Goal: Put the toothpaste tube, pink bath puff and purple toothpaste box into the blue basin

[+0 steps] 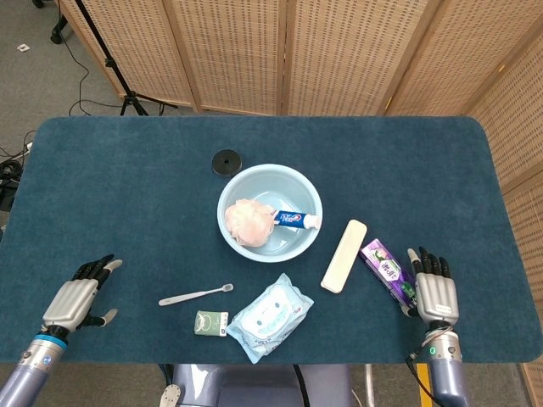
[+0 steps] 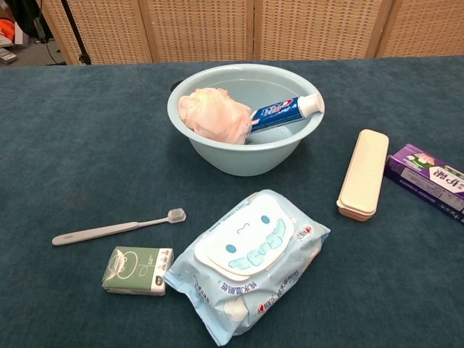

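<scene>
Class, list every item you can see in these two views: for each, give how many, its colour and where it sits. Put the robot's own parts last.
Round plastic basin: 1, light blue, table centre.
Mesh bath puff: 1, pink, in basin.
Toothpaste tube: 1, blue-white, in basin.
Cardboard toothpaste box: 1, purple, right of case.
Oblong case: 1, cream, right of basin.
Wet-wipes pack: 1, blue-white, front.
Toothbrush: 1, white, front left.
Small packet: 1, green, below toothbrush.
Round disc: 1, black, behind basin.
Left hand: front left.
Right hand: beside box.

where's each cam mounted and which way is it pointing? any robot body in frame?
Head view: high above the near edge, looking steeply down on the whole table; left hand and right hand show at the bottom.
Chest view: low, near table height, facing forward across it; no robot body visible.
Shared: blue basin, purple toothpaste box, wet wipes pack.
</scene>
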Tool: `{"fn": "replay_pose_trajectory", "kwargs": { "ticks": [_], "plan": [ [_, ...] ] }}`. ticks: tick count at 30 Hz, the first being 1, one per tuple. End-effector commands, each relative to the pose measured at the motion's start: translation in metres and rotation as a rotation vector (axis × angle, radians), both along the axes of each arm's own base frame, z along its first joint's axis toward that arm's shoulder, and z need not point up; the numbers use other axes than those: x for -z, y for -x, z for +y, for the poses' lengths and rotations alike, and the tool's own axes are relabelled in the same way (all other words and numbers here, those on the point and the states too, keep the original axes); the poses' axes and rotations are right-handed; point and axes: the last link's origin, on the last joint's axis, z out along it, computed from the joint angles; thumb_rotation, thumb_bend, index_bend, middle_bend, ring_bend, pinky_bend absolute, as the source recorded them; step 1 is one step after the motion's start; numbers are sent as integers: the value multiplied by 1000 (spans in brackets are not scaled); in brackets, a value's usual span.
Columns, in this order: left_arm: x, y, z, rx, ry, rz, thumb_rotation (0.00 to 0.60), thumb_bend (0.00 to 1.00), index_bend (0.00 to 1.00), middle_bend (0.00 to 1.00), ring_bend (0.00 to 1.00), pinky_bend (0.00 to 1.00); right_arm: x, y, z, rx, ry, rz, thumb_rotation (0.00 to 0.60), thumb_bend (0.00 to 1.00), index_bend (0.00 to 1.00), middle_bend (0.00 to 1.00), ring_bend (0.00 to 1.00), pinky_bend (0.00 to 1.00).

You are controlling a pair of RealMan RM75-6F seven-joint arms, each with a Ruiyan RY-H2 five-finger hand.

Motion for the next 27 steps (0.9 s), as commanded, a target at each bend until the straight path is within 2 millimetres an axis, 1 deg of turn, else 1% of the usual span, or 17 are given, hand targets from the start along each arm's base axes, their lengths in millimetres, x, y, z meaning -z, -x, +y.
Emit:
{"fn": "replay_pose_trajectory", "kwargs": {
  "ticks": [1,9,13,19,20,27],
  "plan": [
    [0,0,0,1,1,0,600,288,0,0,0,54,-4,4,-7,5,8,14,600,131,21,0,0,0],
    [1,0,0,1,3,3,600,290,0,0,0,54,-15,17,-23,27,28,47,600,131,21,0,0,0],
    [1,0,0,0,5,4,600,290,0,0,0,54,-19,19,-25,40,19,40,600,131,21,0,0,0],
    [1,0,0,5,2,6,600,290,0,0,0,54,-17,9,-22,36,-40,43,600,131,21,0,0,0],
    [1,0,0,5,-2,5,600,291,0,0,0,54,-15,5,-24,32,-54,39,600,131,21,0,0,0],
    [-1,0,0,5,-6,5,600,291,0,0,0,54,-9,-10,-33,2,-91,54,600,131,21,0,0,0]
  ]
}}
